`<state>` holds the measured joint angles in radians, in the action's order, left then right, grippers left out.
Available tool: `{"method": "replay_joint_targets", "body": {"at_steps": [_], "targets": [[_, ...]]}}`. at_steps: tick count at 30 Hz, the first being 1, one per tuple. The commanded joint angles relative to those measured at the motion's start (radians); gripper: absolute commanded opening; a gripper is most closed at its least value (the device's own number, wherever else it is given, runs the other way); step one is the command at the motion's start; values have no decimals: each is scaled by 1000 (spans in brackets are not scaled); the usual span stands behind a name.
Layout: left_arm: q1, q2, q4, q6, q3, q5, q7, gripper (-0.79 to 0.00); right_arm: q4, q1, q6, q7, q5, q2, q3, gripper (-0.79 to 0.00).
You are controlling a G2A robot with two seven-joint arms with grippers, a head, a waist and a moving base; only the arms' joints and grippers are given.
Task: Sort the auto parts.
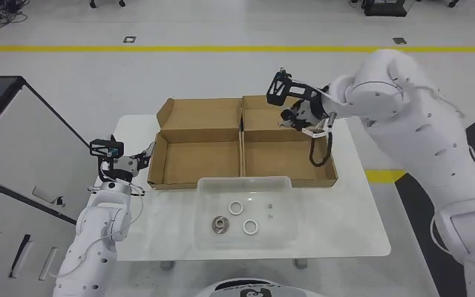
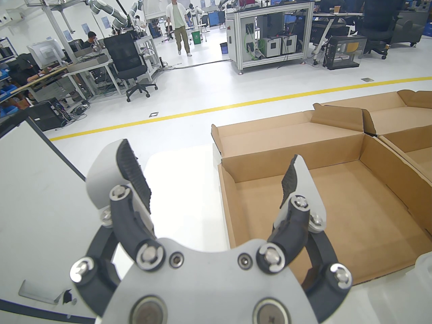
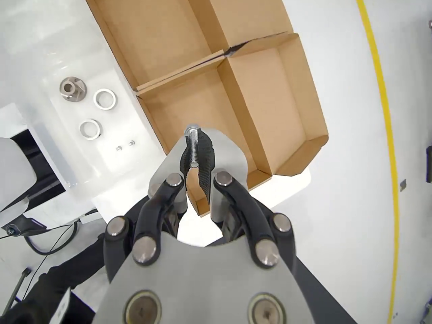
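The right hand [image 3: 195, 141] is clamped on a bolt [image 3: 193, 148]. The bolt lies along the pads, and its head reaches past the fingertips. Hand and bolt hang above the right box [image 1: 286, 160], which stands just behind the tray [image 1: 245, 181] on the tabletop [image 1: 349, 223]. The left hand [image 2: 210, 153] is spread apart, beyond the tray's left end and beside the left box [image 1: 197, 162]. In the tray lie two rings [image 1: 235, 208], a hub [image 1: 220, 223] and two small nuts [image 1: 270, 206].
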<state>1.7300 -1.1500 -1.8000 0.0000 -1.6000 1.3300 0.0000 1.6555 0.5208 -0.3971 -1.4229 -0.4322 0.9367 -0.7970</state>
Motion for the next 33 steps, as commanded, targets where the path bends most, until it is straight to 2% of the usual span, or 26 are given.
{"method": "replay_joint_targets", "body": {"at_steps": [1, 21, 33], "targets": [[0, 0, 0, 0, 0, 0, 0, 0, -23, -1, -2, 2, -8, 1, 22, -785], [0, 0, 0, 0, 0, 0, 0, 0, -235, 56, 8, 44, -112, 19, 148, -785], [0, 0, 0, 0, 0, 0, 0, 0, -237, 56, 8, 58, -108, 20, 143, -785]]}}
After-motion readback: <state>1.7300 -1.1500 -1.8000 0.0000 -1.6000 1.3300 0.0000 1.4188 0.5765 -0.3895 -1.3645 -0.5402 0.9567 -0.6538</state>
